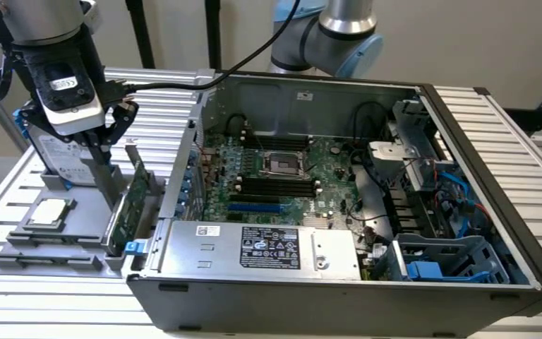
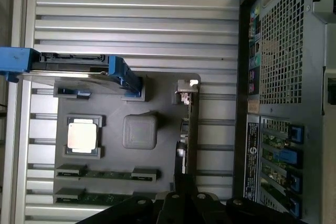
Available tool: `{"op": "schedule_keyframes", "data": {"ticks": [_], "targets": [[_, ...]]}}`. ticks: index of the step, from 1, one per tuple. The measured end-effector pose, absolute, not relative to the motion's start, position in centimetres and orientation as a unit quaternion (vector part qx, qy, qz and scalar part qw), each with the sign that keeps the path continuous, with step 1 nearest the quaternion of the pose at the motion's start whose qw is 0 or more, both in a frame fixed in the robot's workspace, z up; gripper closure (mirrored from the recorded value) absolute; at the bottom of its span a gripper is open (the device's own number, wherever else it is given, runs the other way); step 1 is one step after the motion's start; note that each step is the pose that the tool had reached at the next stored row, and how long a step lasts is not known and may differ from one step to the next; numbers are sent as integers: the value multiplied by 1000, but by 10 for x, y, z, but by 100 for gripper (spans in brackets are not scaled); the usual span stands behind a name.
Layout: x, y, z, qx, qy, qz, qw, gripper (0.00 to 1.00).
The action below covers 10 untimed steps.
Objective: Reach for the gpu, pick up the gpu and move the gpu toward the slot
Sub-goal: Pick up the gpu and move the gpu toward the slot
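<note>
The gpu (image 1: 135,201), a thin green card, stands on edge in a grey holder tray (image 1: 26,260) beside the open computer case (image 1: 459,127). Its silver bracket (image 1: 107,185) rises at the far end. In the wrist view the gpu (image 2: 187,129) appears edge-on, with the bracket tab (image 2: 187,88) at its far end. My gripper (image 1: 101,157) hangs above the card, toward the end away from the bracket, shut and holding nothing. Its dark fingers (image 2: 181,184) sit over the card's near end. The blue slot (image 1: 253,208) lies on the motherboard inside the case.
A silver hard drive (image 1: 59,152) in a blue frame (image 2: 16,60) stands behind the gripper. A square silver chip (image 1: 50,210) (image 2: 82,135) and memory sticks (image 2: 107,174) lie in the same tray. The case's perforated rear wall (image 2: 283,77) stands close beside the card.
</note>
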State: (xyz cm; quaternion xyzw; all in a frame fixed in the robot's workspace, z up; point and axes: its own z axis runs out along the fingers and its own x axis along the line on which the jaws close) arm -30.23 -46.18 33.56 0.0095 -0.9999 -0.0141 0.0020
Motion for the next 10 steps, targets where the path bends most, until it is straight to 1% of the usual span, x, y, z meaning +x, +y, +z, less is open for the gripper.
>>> {"op": "schedule_keyframes", "data": {"ticks": [8,9,10], "targets": [[-302,-462,336,10,-1000,-14,2,88],[-302,-462,336,10,-1000,-14,2,82],[-302,-462,336,10,-1000,-14,2,82]]}}
